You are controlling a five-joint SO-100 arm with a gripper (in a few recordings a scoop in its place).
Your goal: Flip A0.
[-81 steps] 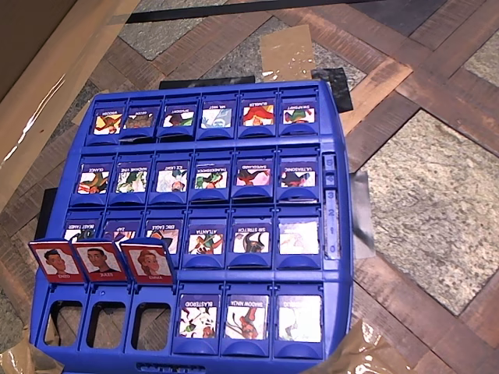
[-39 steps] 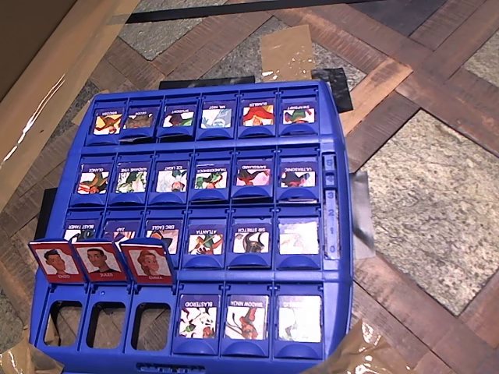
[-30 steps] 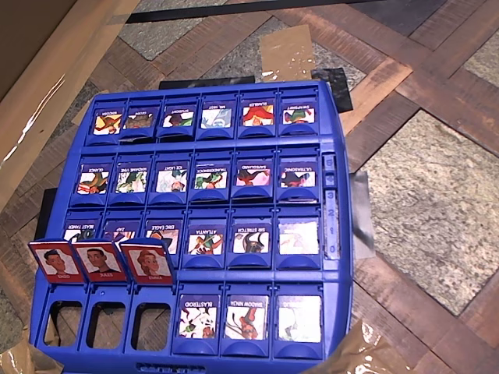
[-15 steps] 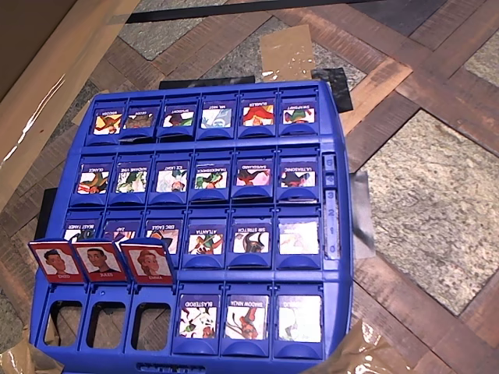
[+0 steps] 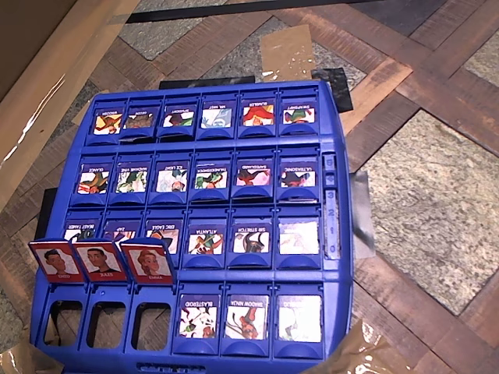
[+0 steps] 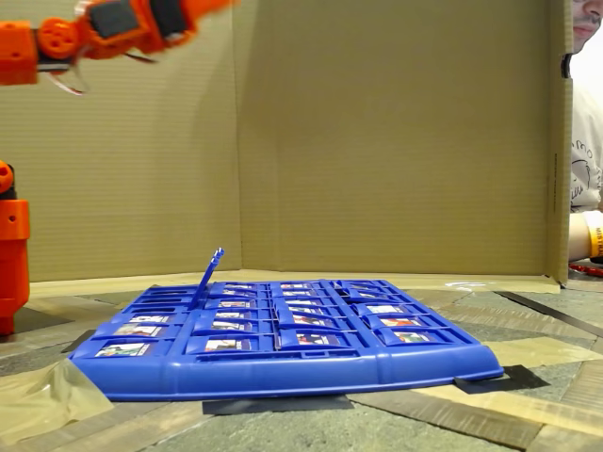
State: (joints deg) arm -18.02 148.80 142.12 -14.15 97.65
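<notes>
Probably A0 (image 5: 56, 261): leftmost of three upright red portrait tiles, near the front-left corner of the blue board (image 5: 335, 234) on the surface. Light, stiff, hinged at its base; best nudged at the top edge. Cannot tell the pincer's opening.

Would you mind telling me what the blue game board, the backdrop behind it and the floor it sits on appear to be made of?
The blue game board looks like moulded plastic, glossy: uniform colour, rounded edges, glare on the tiles. The backdrop appears to be matte brown cardboard, with a visible vertical fold. The floor seems to be speckled stone tiles set among dark wood-grain strips, though it could be a printed pattern.
</notes>
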